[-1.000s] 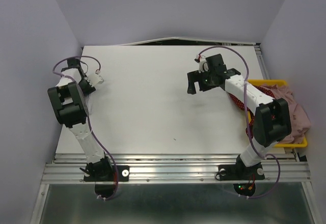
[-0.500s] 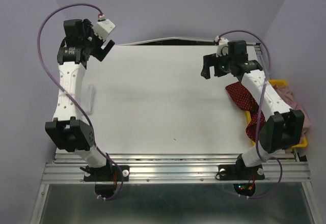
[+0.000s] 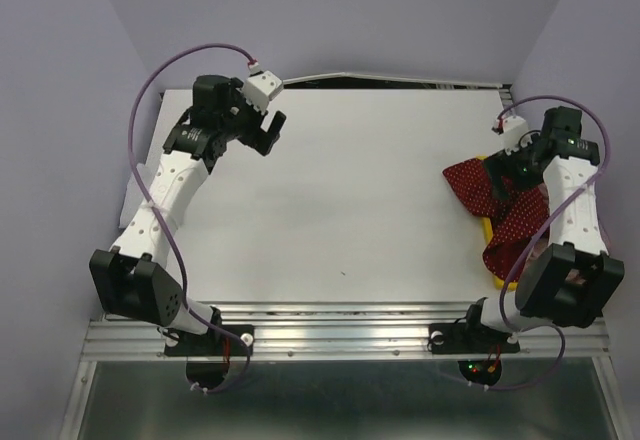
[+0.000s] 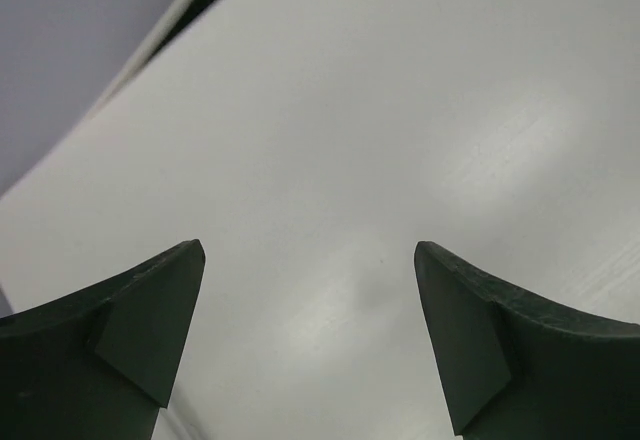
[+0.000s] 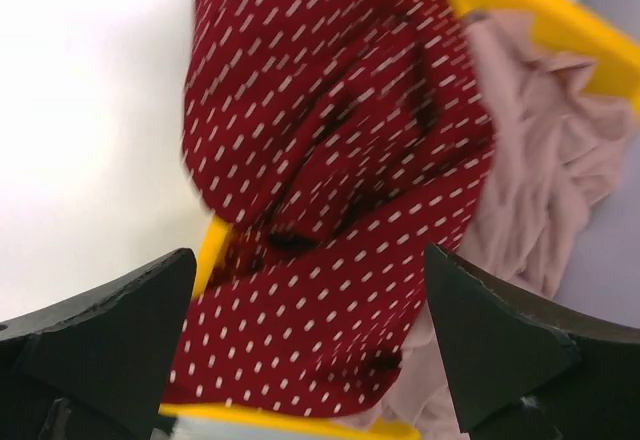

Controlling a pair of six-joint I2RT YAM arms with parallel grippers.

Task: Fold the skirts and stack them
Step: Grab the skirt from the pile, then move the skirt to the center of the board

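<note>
Left gripper (image 3: 264, 128) has swung in over the bare table (image 3: 340, 210), jaws wide and empty, which I read as staging for the fold. Right gripper (image 5: 308, 260) has gone back over the tray (image 5: 520, 10), also spread and holding nothing, with the red dotted skirt (image 3: 478, 185) draped half out onto the table. Only the right wrist view shows me the pink skirt (image 5: 540, 160), bunched in the tray beside it.

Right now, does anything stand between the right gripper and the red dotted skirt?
Nothing visible does. The open right gripper hangs directly over the red dotted skirt, which drapes across the yellow tray rim.
</note>
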